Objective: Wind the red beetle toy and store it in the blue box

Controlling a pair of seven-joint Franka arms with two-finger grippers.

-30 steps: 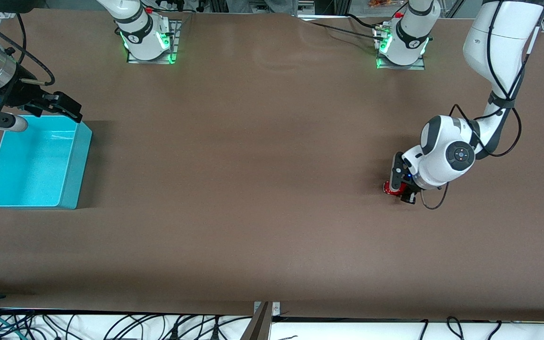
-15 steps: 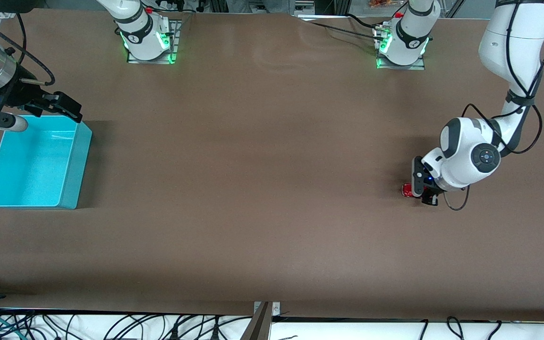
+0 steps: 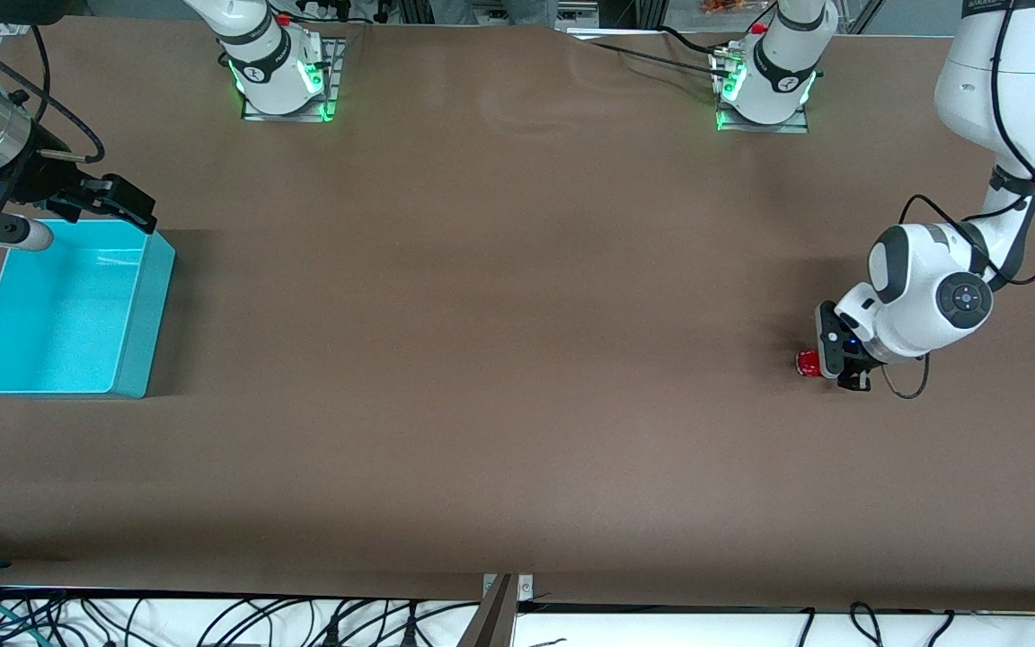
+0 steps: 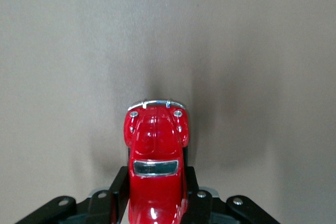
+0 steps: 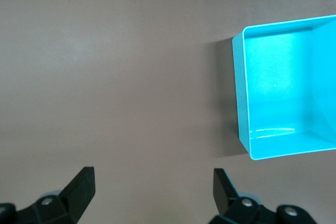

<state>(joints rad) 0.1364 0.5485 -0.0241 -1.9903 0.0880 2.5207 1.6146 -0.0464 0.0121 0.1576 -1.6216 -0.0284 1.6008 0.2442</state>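
The left wrist view shows left gripper (image 4: 156,203) jaws clamping red beetle toy (image 4: 156,156); right gripper (image 5: 152,182) wide.

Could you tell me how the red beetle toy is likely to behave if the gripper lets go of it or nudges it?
The red beetle toy is pinched at its sides by the left gripper. Being a car, it would probably roll rather than stay put. Its glossy, rounded body looks slippery, and it seems light.

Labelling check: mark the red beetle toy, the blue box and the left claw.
red beetle toy (image 4: 156,135): left wrist view, on its hood.
blue box (image 3: 145,310): front view, on its side wall.
left claw (image 3: 827,364): front view, between its fingertips.
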